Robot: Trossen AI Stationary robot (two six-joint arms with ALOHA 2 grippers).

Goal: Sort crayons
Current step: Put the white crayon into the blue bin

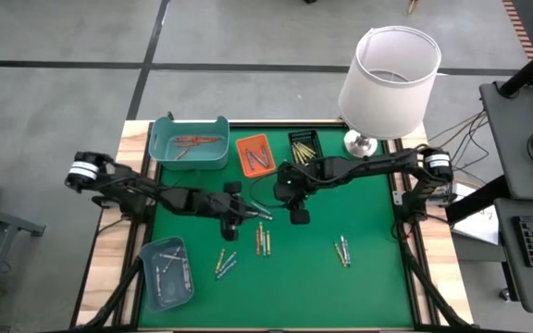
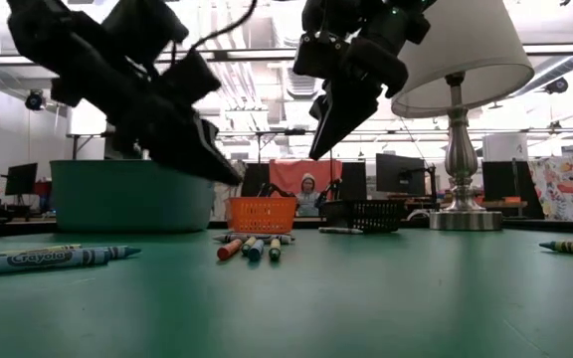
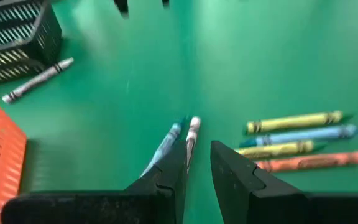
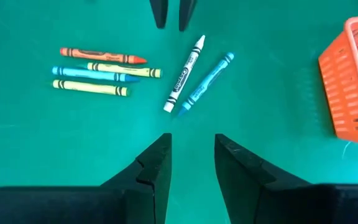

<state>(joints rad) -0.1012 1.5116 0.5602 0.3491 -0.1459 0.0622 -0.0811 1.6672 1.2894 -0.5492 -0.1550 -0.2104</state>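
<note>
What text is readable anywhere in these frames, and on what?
"Crayola": on the blue crayon lying at the near left of the low view.
White crayon in the right wrist view: a dark label, "Crayola".
Other crayon wrappers: printed marks, too small to read.
Nothing else legible.

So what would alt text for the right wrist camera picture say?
Two dark fingers of the right gripper stand apart, holding nothing, above a green mat, aimed at a white crayon and a blue crayon lying side by side. Four more crayons lie to one side, an orange tray to the other.
</note>
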